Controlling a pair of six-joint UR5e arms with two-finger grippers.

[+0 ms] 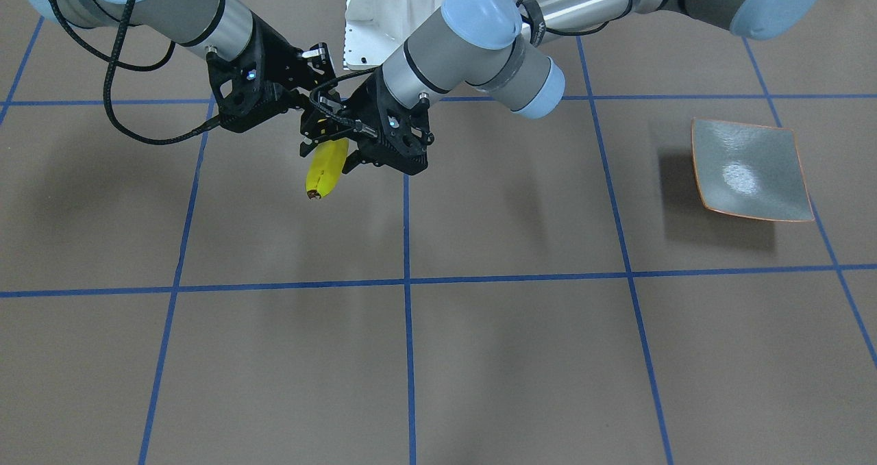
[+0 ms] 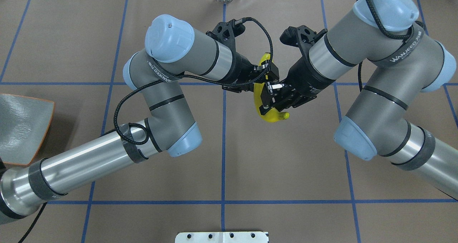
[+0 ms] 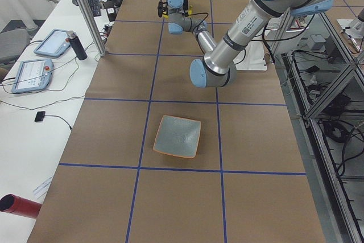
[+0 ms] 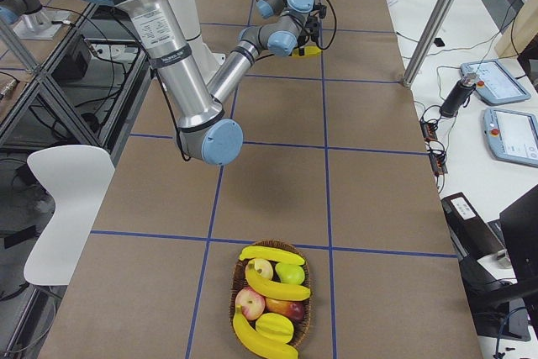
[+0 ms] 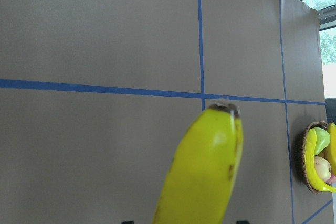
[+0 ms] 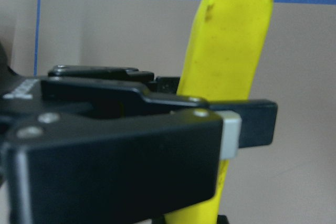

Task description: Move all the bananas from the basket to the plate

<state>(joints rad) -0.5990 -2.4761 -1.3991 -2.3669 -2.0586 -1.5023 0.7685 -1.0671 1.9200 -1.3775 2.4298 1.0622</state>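
One bright-yellow banana point(image 1: 326, 167) hangs in the air above the middle of the table, and both grippers meet at it. My right gripper point(image 2: 267, 100) is shut on its upper part. Just below, my left gripper point(image 2: 265, 74) is closing on the same banana, its fingers crossing the fruit in the right wrist view. The banana's dark tip point(image 5: 226, 109) points away from the left wrist camera. Three more bananas point(image 4: 277, 286) lie in the wicker basket point(image 4: 233, 308) at the table's right end. The grey-green plate point(image 1: 750, 170) sits bare at the left end.
The basket also holds apples point(image 4: 250, 302) and a green fruit point(image 4: 290, 273). Blue tape lines grid the brown table cover. The white robot base point(image 1: 397, 13) stands behind the grippers. Tablets point(image 3: 50, 42) and a dark canister point(image 3: 78, 45) sit on the side bench.
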